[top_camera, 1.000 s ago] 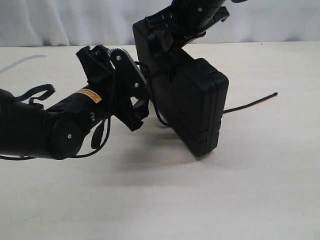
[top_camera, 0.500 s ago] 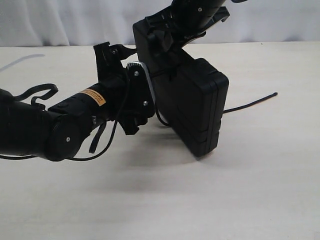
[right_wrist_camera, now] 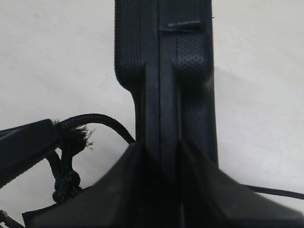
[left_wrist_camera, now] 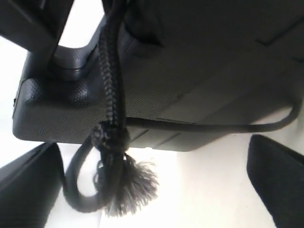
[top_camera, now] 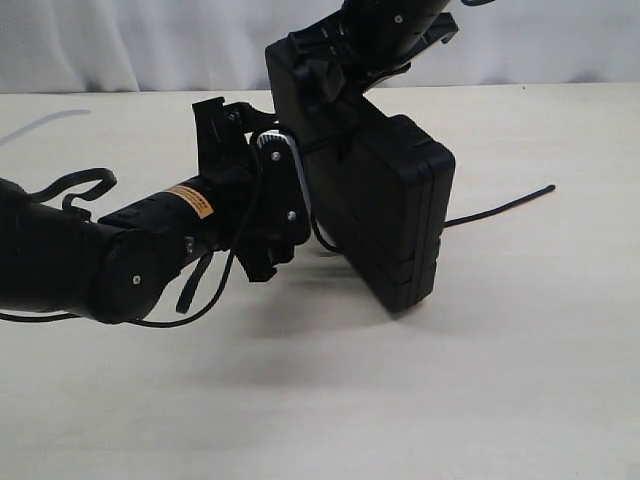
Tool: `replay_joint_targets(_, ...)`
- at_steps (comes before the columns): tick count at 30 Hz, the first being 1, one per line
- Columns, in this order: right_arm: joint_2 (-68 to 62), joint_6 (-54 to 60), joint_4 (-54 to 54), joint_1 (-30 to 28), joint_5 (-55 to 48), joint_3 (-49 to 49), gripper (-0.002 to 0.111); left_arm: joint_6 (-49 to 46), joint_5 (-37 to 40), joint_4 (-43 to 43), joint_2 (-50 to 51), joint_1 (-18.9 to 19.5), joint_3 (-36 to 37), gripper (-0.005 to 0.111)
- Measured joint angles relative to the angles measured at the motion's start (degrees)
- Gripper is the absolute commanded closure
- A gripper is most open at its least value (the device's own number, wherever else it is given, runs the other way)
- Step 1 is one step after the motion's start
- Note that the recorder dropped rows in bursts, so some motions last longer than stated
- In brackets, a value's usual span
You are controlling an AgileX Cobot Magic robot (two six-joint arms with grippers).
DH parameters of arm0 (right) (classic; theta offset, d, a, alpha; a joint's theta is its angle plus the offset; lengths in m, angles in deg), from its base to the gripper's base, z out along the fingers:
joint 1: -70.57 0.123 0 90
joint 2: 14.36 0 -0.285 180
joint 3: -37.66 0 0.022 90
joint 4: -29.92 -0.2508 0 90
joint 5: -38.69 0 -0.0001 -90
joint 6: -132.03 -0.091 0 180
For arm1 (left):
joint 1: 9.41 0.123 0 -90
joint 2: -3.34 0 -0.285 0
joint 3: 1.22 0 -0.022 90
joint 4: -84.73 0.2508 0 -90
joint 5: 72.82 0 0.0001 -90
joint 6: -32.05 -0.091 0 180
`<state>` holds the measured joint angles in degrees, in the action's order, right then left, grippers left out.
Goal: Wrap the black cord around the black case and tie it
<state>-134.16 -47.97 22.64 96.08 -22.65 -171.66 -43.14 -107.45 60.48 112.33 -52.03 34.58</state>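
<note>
Right hand (top_camera: 330, 75): pinching the black case (top_camera: 385, 210) at its upper end, from above.
Black case: tilted, lower corner down at the table (top_camera: 500, 380).
Left hand (left_wrist_camera: 154, 183): spread wide, just beside the case, holding nothing.
Black cord (left_wrist_camera: 110, 71): runs across the case, with a knot (left_wrist_camera: 111, 135) and frayed end (left_wrist_camera: 133, 183) between the left fingers; tail lies on the table.

The left gripper (top_camera: 268, 190) is spread wide, aimed toward 2 o'clock. The right gripper (top_camera: 345, 65) is clamped on the black case (top_camera: 390, 220) from 12 o'clock.
</note>
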Motion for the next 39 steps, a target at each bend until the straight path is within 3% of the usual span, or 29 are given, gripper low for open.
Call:
replay_joint_targets(11,0.0,0.0,0.0,0.0,0.11,0.0,0.104,0.1,-9.6,0.12,0.0,0.0,0.0,0.013)
replay_joint_targets(14,0.0,0.0,0.0,0.0,0.11,0.0,0.104,0.1,-9.6,0.12,0.0,0.0,0.0,0.03)
replay_joint_targets(19,0.0,0.0,0.0,0.0,0.11,0.0,0.104,0.1,-9.6,0.12,0.0,0.0,0.0,0.074)
replay_joint_targets(24,0.0,0.0,0.0,0.0,0.11,0.0,0.104,0.1,-9.6,0.52,0.0,0.0,0.0,0.105)
replay_joint_targets(29,0.0,0.0,0.0,0.0,0.11,0.0,0.104,0.1,-10.02,4.76,0.0,0.0,0.0,0.107)
replay_joint_targets(34,0.0,0.0,0.0,0.0,0.11,0.0,0.104,0.1,-10.44,16.0,0.0,0.0,-0.16,0.107)
replay_joint_targets(39,0.0,0.0,0.23,0.0,0.11,0.0,0.104,0.1,-8.06,17.5,0.0,0.0,-2.74,0.107)
